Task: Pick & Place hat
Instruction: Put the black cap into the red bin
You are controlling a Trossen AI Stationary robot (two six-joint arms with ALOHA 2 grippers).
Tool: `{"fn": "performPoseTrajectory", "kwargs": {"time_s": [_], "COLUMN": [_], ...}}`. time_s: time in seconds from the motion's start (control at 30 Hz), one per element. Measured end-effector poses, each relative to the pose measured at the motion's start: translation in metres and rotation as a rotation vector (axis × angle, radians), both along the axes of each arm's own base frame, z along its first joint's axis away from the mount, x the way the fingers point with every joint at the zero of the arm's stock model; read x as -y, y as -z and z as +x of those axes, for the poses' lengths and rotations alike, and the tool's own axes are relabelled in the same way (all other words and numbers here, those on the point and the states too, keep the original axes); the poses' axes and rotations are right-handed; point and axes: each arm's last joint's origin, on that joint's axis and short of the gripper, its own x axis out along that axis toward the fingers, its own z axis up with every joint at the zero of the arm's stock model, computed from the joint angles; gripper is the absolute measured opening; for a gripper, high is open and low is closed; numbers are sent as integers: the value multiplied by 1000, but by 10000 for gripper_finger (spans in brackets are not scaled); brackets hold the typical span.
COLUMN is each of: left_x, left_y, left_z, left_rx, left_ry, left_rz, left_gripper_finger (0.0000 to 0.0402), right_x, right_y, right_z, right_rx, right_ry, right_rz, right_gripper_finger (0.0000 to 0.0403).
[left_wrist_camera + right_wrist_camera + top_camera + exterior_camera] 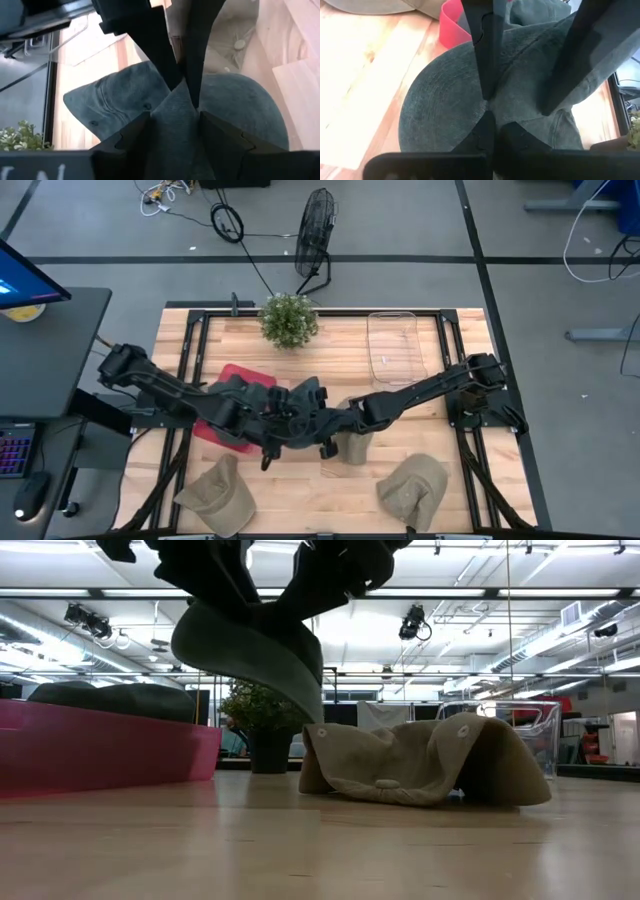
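A dark grey-green hat point(292, 412) hangs in the air between both arms over the table's middle; in the low view its brim point(262, 652) droops well above the wood. My left gripper point(272, 426) and my right gripper point(312, 420) meet at it from opposite sides, the right one shut on its cloth, the left one still closing. A red bin point(232, 380) with more dark hats sits just left of them. One tan hat point(420, 765) lies crumpled on the table below the right arm. My left gripper is closing on a raised ridge of the hat's crown cloth point(175, 122) between its two fingers point(132, 137), which stand well apart with bunched cloth filling the gap. The hat is lifted clear of the table. My left gripper comes slanting from the table's left. My right gripper pinches a fold of the hat point(494, 106) where the stitched brim point(440, 107) meets the crown, its fingers point(482, 135) close together. It comes slanting from the table's right, opposite the left gripper. The hat is clear of the table, brim hanging down.
Two more tan hats lie near the table's near edge, one at the left point(215, 492) and one at the right point(415, 490). A clear plastic box point(395, 345) and a potted plant point(288, 318) stand near the far edge. A fan stands on the floor beyond.
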Motion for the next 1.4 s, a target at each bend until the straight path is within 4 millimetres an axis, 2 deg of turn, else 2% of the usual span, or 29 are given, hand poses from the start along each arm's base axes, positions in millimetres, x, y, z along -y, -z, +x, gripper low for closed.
{"fn": "performPoseTrajectory", "kwargs": {"time_s": [0.13, 0.3, 0.47, 0.57, 0.7, 0.93, 1.07, 1.2, 1.3, 1.4], "left_x": [1, 1, 0, -1, 5, 14, 15, 13, 11, 6], "left_y": [6, 8, 12, 12, -20, -88, -106, -99, -77, -61], "left_z": [1, 0, -4, -13, -25, -66, -91, -110, -123, -138], "left_rx": [-38, -68, -129, -234, -301, -406, -496, -503, -590, -569], "left_ry": [8, 14, 38, 66, 95, 160, 191, 242, 228, 257], "left_rz": [-11, -11, 22, 76, 108, 101, -27, -50, -4, 49], "left_gripper_finger": [132, 24, 17, 10, 10, 10, 9, 9, 9, 9], "right_x": [0, 0, -1, -5, -20, -42, -49, -50, -50, -50], "right_y": [1, 1, 2, 3, 5, 8, 9, 8, 8, 8], "right_z": [0, 0, -2, -6, -13, -27, -30, -31, -30, -30], "right_rx": [-2, -2, -19, -36, -49, -78, -86, -89, -85, -82], "right_ry": [-1, 10, 53, 83, 89, 97, 76, 58, 61, 71], "right_rz": [-1, 7, 57, 61, 16, -94, -100, -119, -116, -105], "right_gripper_finger": [6, 20, 66, 99, 137, 177, 184, 185, 185, 185]}}
